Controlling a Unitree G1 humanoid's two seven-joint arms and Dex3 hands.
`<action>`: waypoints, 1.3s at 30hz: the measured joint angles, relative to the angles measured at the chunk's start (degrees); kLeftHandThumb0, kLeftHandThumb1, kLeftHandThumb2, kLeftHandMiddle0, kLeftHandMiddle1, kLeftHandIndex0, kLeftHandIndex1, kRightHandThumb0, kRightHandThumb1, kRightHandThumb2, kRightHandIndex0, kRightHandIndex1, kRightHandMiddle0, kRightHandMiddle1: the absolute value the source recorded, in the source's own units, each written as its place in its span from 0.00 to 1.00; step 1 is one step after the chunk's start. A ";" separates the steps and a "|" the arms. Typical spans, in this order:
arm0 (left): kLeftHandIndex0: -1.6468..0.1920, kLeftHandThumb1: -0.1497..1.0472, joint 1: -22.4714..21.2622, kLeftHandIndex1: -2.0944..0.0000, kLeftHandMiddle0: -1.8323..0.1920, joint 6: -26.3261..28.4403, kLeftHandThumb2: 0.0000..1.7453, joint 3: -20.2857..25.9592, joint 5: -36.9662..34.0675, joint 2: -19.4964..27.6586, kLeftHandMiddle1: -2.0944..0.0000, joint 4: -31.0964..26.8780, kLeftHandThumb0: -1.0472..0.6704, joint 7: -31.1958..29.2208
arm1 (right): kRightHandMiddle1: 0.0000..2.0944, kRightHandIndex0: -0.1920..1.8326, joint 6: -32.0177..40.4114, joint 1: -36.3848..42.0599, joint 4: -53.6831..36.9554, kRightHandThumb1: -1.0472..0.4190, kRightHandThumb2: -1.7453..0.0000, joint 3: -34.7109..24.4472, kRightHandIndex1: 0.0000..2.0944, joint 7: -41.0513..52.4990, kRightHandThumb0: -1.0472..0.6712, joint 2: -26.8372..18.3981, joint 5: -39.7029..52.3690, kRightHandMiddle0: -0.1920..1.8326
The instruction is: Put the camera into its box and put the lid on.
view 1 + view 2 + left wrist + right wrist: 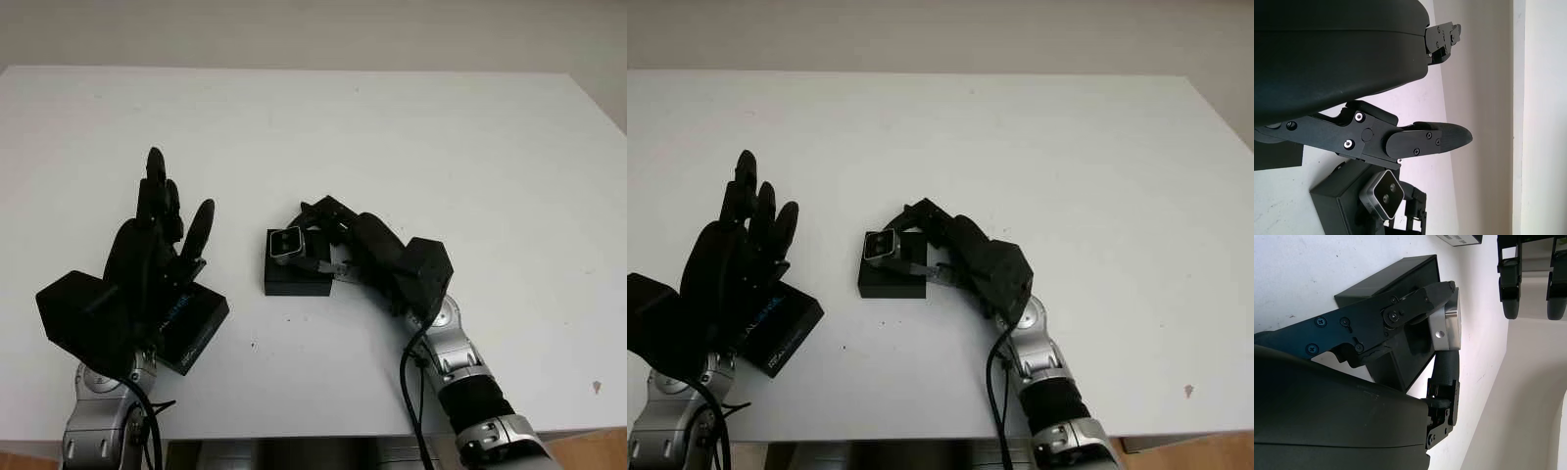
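Camera [286,243]: small silver block with two lenses on its face, held just above the open black box [295,277], tilted, lenses facing up toward the head; near the table's centre.
Handling: judged rigid, compact and fairly light; smooth metal sides likely slippery, lens face likely delicate; best taken by the two short metal sides, off the glass.
Box: open-topped, black, stiff-walled, flat on the white table [470,147]; directly under the camera.
Right hand [338,245]: at 3 o'clock of the box, fingers [1415,303] closed around the camera's sides, pinching it over the opening; grip looks narrow, so a twist could slip it.
Lid [191,328]: flat black piece with blue print, lying on the table at 8 o'clock of the box, well apart from it, partly under the left arm.
Left hand [157,240]: at 9 o'clock of the box, raised above the lid, open, grasping nothing.
Next: probably lowering the camera level into the box before letting go.
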 measured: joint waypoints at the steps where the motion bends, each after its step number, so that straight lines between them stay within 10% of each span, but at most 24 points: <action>1: 1.00 1.00 0.00 1.00 1.00 0.00 0.25 0.00 0.00 0.00 1.00 0.00 0.30 0.00 | 0.79 0.19 0.01 0.03 -0.07 0.00 0.97 0.00 0.03 0.04 0.34 -0.07 0.03 0.25; 39: 1.00 1.00 0.02 1.00 1.00 0.55 0.26 -0.11 0.07 0.01 1.00 -1.01 0.31 0.19 | 0.79 0.19 1.16 1.18 -2.47 0.00 0.96 0.77 0.02 1.27 0.34 -1.60 -0.57 0.25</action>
